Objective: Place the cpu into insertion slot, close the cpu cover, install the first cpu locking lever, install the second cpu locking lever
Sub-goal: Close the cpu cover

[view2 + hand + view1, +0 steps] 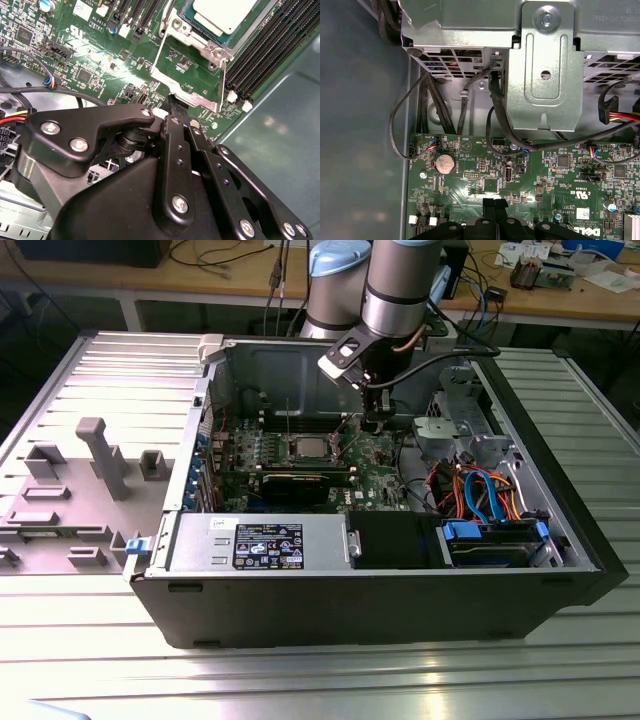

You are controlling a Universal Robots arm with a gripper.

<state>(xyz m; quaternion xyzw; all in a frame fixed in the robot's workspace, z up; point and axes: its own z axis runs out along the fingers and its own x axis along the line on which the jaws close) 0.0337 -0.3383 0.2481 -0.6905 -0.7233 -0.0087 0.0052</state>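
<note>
Silvery cover (202,98) open, lying between cpu (305,448) and tool (375,423). Cpu seated in slot (197,37), mid-frame in the exterior view, tool just to the exterior view's right. Tool clenched, tips touching cover's free edge. Likely hazard: slipping off thin metal, scraping board (100,65).

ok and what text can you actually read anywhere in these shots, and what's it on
Only the DELL logo on the green board, first wrist view, can be quoted with confidence; every other bit of print is too small to read.
Dark label on the silver box at the case front: white print, unreadable.
White sticker on the green board, second wrist view: unreadable.
Other white lettering printed on the green board, first wrist view: too fine to quote.
</note>
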